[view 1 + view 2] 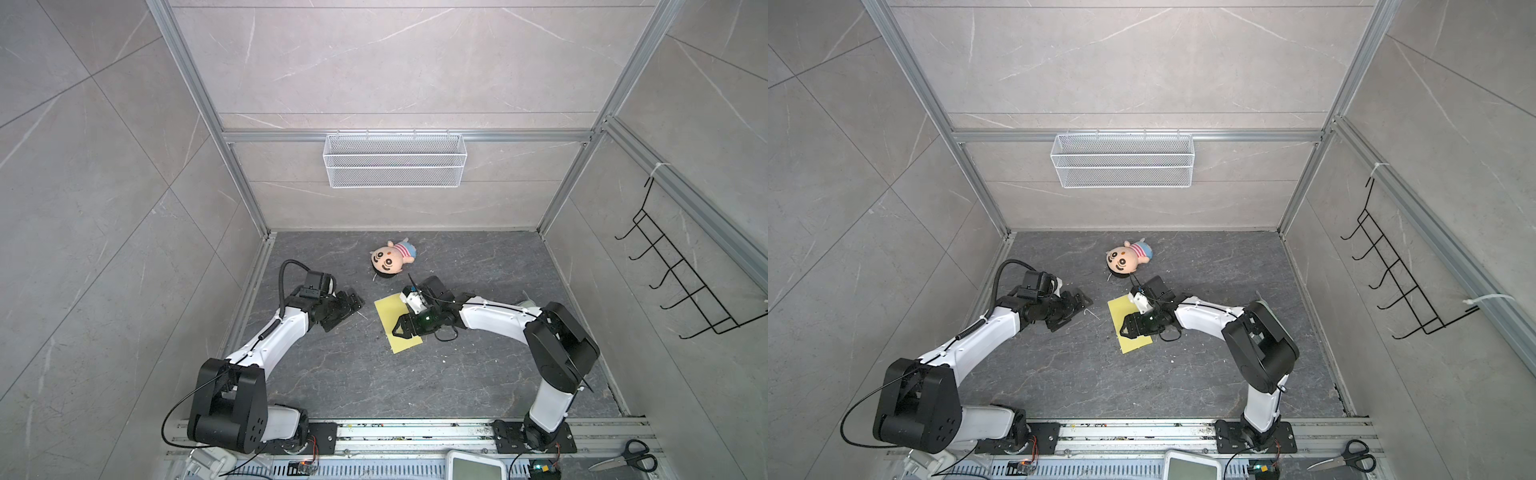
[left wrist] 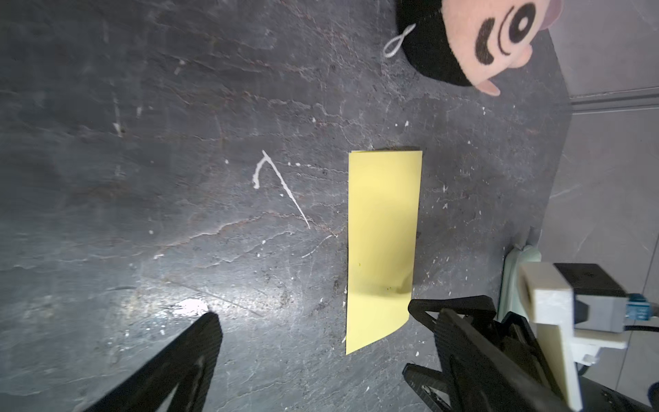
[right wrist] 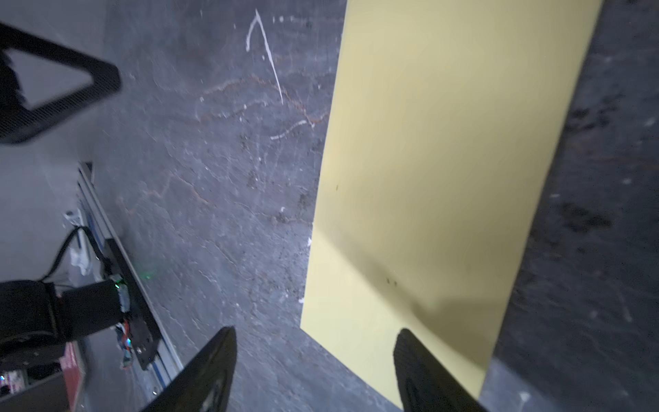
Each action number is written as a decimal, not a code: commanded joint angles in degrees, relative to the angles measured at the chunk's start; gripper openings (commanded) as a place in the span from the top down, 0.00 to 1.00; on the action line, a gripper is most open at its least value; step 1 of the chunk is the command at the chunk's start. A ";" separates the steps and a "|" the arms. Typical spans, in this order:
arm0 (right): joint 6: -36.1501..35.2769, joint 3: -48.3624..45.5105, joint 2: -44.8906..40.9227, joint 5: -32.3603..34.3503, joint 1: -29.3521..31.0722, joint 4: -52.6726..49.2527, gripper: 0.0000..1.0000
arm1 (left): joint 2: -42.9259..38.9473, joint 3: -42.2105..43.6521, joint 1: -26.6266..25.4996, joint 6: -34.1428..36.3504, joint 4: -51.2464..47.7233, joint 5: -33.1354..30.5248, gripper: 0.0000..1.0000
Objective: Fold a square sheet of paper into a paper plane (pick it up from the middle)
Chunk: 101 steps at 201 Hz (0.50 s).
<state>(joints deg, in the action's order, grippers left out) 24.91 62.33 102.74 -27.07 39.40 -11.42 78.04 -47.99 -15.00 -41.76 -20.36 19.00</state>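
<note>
Yellow paper on dark stone-patterned table [image 1: 415, 382]. The square sheet of paper [image 1: 385, 311] [image 1: 1136, 343] [image 2: 383, 228] [image 3: 445, 160] lies near the table's middle, just nearer than the plush doll [image 1: 388, 259] and apart from it. It shows as a narrow rectangle rather than a square. In the left wrist view a doubled edge at its far short end suggests one fold in half, so the step in hand is judged to be an early one, the centre crease, with no pointed dart formed yet. The right gripper [image 1: 397, 328] [image 1: 1124, 328] [image 3: 315, 339] hovers low over one long side of the sheet with its claw spread. In the right wrist view one finger stands above the paper and the other above bare table, so the long edge runs between them. Nothing is pinched, and whether the finger over the paper touches it cannot be told. The sheet's corner nearest this claw curls slightly off the surface. The left gripper [image 1: 345, 313] [image 1: 1073, 309] is well apart from the sheet on its own side, claw spread wide and empty. The next move is judged to call for the right claw to nip the paper edge it straddles, ideally at the raised corner, since the flat, thin layers offer little purchase elsewhere. The left arm would then come in to pin the sheet. The likely fault is the sheet sliding on the smooth top, or both layers being taken together.
</note>
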 commanded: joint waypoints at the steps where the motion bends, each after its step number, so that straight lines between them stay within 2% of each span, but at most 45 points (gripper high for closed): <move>1: 8.86 -1.93 -0.45 2.73 -0.79 6.45 0.30 | 0.49 2.25 -1.87 -3.90 4.95 4.50 0.03; 32: 11.84 -1.58 2.62 2.70 -2.25 6.50 0.36 | 1.04 4.93 -4.34 -7.55 9.44 6.72 0.03; 101: 12.08 -1.46 5.50 0.96 -3.69 4.18 0.38 | 4.18 6.41 -7.53 -11.37 14.76 9.10 0.01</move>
<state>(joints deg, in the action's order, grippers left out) 36.14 61.39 106.43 -25.36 35.97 -6.15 80.71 -41.80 -21.89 -50.83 -9.32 25.61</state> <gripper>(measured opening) 0.623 0.994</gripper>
